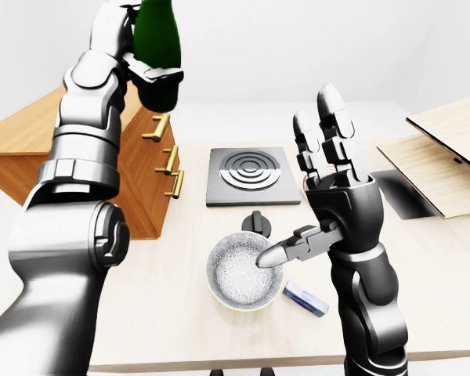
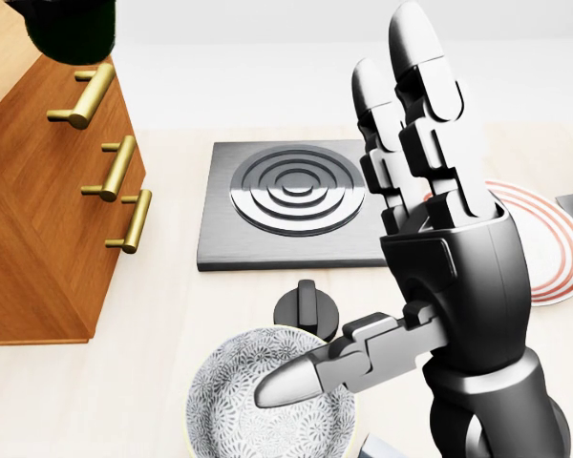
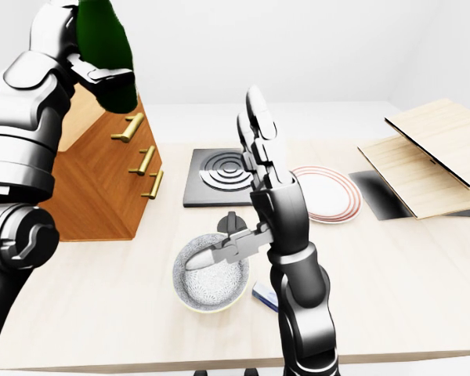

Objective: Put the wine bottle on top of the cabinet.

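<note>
The left hand [image 1: 145, 70] has its fingers clamped round the wine bottle [image 1: 158, 47], held above the cabinet [image 3: 102, 184] top's near edge. Released here, it could tip off that edge. The right hand [image 1: 321, 168] stands spread, holding nothing. Just below its thumb, 1 patterned bowl [image 1: 243, 270] looks empty.

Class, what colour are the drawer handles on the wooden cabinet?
The drawer handles on the brown wooden cabinet are brass gold, clearest in the head view.
</note>
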Controlling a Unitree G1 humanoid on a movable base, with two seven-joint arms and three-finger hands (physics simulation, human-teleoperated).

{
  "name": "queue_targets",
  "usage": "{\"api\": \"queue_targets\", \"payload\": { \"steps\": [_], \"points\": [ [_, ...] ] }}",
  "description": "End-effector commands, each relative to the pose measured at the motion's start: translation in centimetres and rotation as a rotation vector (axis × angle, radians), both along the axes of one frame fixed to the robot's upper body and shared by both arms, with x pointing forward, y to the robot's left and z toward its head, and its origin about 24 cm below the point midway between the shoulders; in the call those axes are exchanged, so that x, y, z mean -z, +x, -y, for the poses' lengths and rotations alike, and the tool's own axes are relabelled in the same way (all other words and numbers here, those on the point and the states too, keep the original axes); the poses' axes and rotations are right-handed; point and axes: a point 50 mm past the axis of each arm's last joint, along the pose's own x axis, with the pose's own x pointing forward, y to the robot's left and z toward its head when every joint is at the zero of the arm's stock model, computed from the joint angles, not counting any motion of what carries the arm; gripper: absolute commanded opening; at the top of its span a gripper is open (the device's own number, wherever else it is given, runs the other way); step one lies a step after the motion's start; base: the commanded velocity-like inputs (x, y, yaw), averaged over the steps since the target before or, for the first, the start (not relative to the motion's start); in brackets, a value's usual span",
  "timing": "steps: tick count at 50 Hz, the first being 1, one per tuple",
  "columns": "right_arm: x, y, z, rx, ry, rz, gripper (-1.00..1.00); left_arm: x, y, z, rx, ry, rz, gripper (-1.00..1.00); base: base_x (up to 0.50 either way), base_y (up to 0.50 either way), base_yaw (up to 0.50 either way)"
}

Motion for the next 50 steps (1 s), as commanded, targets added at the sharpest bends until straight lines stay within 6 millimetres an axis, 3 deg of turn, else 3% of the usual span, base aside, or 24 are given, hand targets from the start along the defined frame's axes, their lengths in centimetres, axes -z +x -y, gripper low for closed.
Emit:
{"api": "queue_targets", "payload": {
  "steps": [1, 23, 28, 37, 50],
  "points": [
    [0.2, 0.1, 0.1, 0.003, 0.004, -0.012, 1.00, -1.2, -0.2, -3.2, -0.130, -0.035, -0.054, -1.00, 0.00, 0.00, 0.00],
    [0.8, 0.3, 0.0, 0.003, -0.005, -0.039, 1.00, -2.2, -1.9, -8.6, -0.341, -0.040, -0.045, -1.00, 0.00, 0.00, 0.00],
    [0.9, 0.3, 0.0, 0.005, -0.007, -0.045, 1.00, -2.3, -2.1, -9.2, -0.331, -0.142, -0.046, -1.00, 0.00, 0.00, 0.00],
    [0.7, 0.2, 0.0, 0.006, -0.005, -0.038, 1.00, -0.4, -2.4, -11.2, -0.361, -0.342, -0.051, -1.00, 0.00, 0.00, 0.00],
    [0.7, 0.2, -0.2, 0.004, -0.012, -0.035, 1.00, 2.0, -2.3, -12.2, -0.417, -0.387, -0.098, -1.00, 0.00, 0.00, 0.00]
  ]
}}
